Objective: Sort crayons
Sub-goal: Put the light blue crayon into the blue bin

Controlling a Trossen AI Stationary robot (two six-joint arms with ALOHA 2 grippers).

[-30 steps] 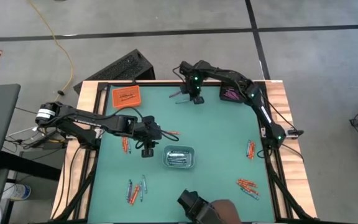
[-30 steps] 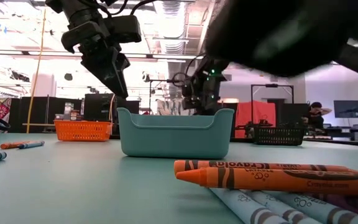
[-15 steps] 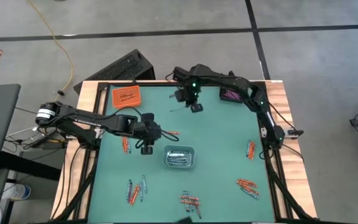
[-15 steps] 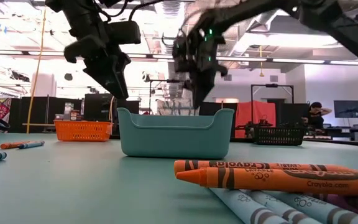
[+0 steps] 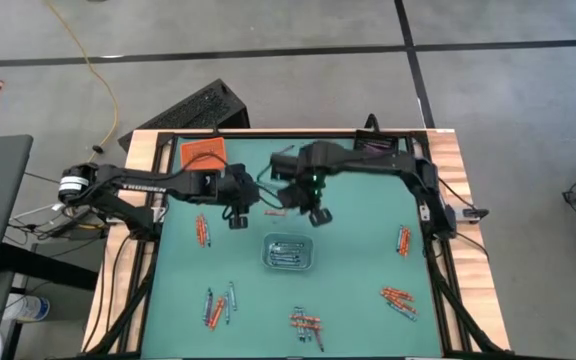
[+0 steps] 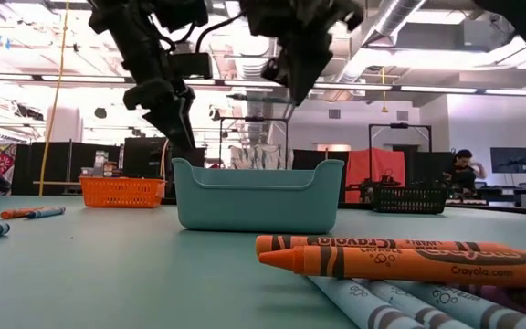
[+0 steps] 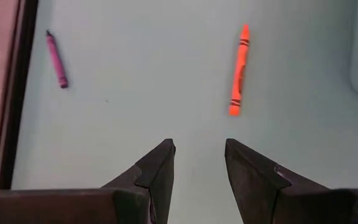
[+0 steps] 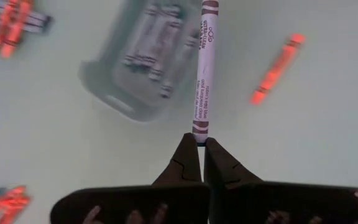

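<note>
Right gripper [image 8: 201,144]: above the table's middle, just beyond the clear-grey tray [image 5: 289,252]; clamped on the end of a light blue crayon [image 8: 204,68], which sticks straight out from the fingertips
Left gripper [image 7: 199,149]: over the table [image 5: 358,290] left of centre, beside the right one; jaws parted, nothing between them; poised above bare green surface
Orange crayon [image 7: 238,70]: lying loose just ahead of the left fingers; apart from them
Pink crayon [image 7: 57,60]: alone near the table's edge, well apart from the orange one
Tray contents: several grey-blue crayons [image 5: 286,253] inside
Orange tray [image 5: 202,153]: far left corner of the table
Black tray [image 5: 375,146]: far right corner; partly hidden by the right arm
Other crayons: small clusters near the right edge [image 5: 403,239], the near right [image 5: 398,298], the near middle [image 5: 305,322], the near left [image 5: 218,306]; an orange group [image 5: 202,231] left of the grey tray
</note>
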